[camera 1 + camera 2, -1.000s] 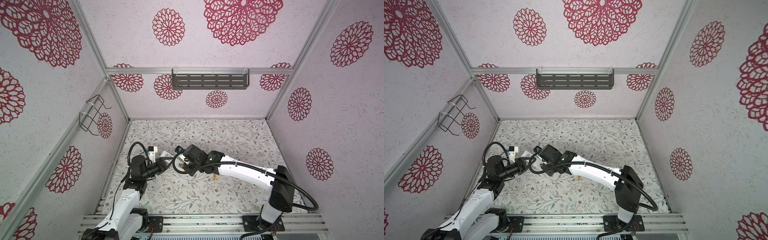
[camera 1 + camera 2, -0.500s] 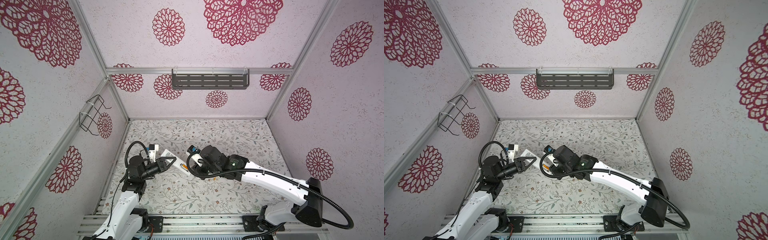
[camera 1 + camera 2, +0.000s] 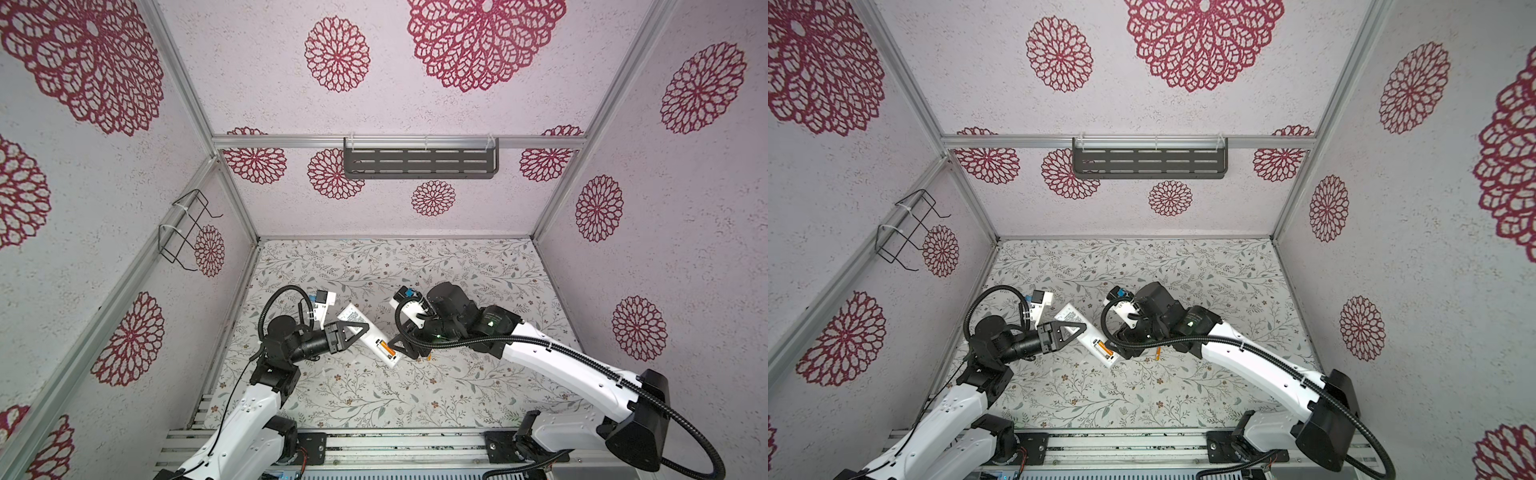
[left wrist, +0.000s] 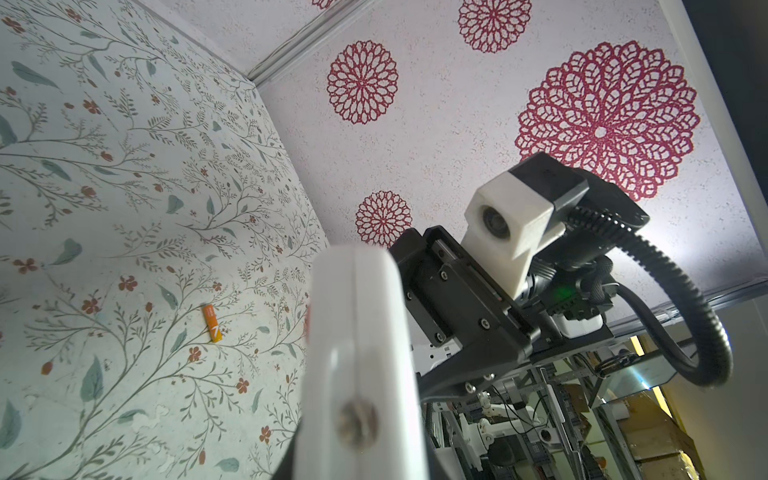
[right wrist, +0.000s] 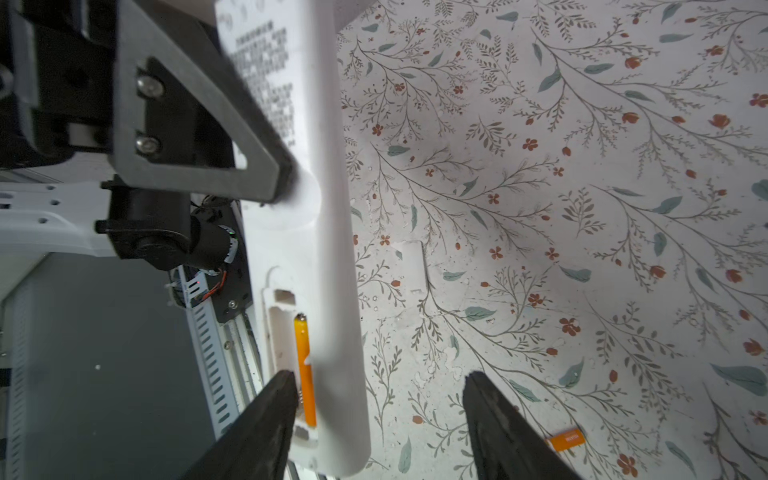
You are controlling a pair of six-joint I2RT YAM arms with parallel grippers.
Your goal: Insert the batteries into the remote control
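- While the left jaws are clamping the remote control (image 3: 370,338) across its middle, they are holding it above the table (image 3: 374,266), left of centre, label side up, slanting from far left to near right.
- One battery (image 5: 304,365) is sitting in the open bay at the remote's near end; the slot beside it is showing empty.
- The right jaws are standing apart, hovering at that near end and gripping nothing.
- The second battery (image 5: 567,438) is lying flat on the table, just right of the remote's near end, under the right arm.
- Judging from this, the step in hand is seating the first battery: the right jaws are needing to go back onto it in the bay without knocking it out.
- A grip across the second battery's middle, with its length lined up with the empty slot, is looking best; which end is facing which way is too small to tell.
- Holding the remote firm and level in the left jaws is going to matter while the battery is being pressed in.
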